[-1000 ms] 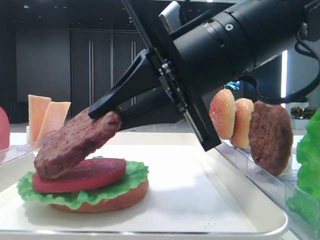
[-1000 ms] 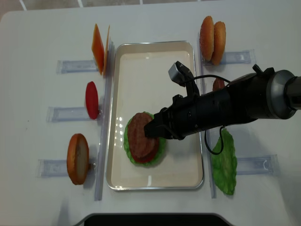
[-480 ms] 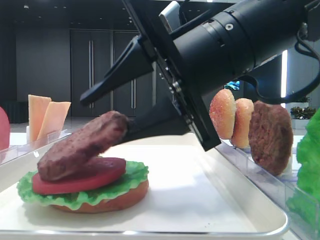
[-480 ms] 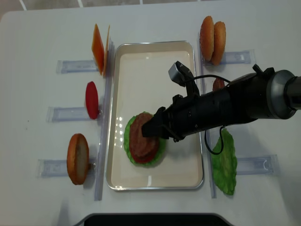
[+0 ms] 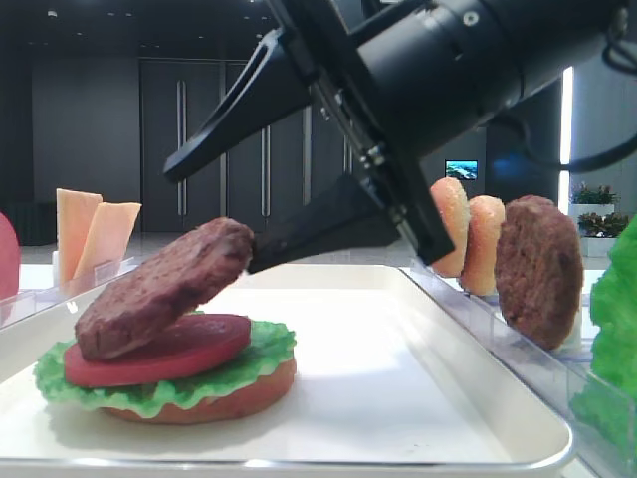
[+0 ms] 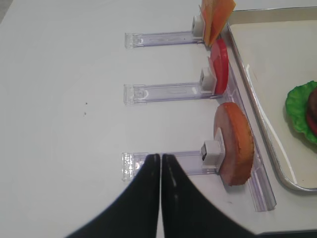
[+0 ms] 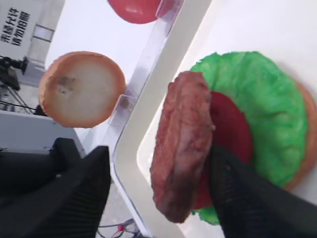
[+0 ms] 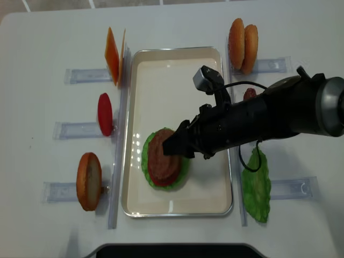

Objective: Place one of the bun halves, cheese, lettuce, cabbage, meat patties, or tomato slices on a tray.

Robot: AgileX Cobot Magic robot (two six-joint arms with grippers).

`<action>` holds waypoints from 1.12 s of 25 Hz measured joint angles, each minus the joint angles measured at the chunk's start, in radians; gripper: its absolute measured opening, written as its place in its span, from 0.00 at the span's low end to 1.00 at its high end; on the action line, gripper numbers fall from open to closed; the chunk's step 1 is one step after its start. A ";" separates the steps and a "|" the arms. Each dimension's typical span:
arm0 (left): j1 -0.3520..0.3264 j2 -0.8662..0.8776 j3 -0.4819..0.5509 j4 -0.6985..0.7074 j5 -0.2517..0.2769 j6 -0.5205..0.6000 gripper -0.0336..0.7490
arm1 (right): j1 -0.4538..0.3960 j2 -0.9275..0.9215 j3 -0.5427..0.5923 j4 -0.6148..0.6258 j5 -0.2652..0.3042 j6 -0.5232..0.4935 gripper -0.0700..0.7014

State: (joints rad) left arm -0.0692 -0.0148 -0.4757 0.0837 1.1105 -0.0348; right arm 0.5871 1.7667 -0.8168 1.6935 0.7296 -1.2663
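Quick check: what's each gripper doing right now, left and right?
Left gripper: shut, holding nothing, over bare table.
Right gripper: open, jaws spread around the tilted meat patty, which leans on the tomato slice.

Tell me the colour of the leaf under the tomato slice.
Bright green lettuce, clearest in the right wrist view.

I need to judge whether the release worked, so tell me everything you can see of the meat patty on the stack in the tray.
The meat patty is a thick, dark brown disc with a rough, grainy surface. It lies tilted: its low edge rests on the tomato slice, its high edge points toward the right gripper. The jaws stand wide open, one above the patty, the lower one's tip at its raised edge; contact there is unclear. Beneath are lettuce and a bun base in the white tray.
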 joint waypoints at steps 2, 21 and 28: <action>0.000 0.000 0.000 0.000 0.000 0.000 0.04 | 0.014 -0.047 0.000 -0.066 -0.070 0.044 0.63; 0.000 0.000 0.000 0.000 0.000 0.000 0.04 | -0.181 -0.453 -0.071 -1.683 0.271 1.211 0.58; 0.000 0.000 0.000 0.000 0.000 0.000 0.04 | -0.542 -0.577 -0.073 -1.703 0.369 1.192 0.57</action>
State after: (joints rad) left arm -0.0692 -0.0148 -0.4757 0.0837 1.1105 -0.0348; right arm 0.0448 1.1896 -0.8896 -0.0095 1.0981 -0.0739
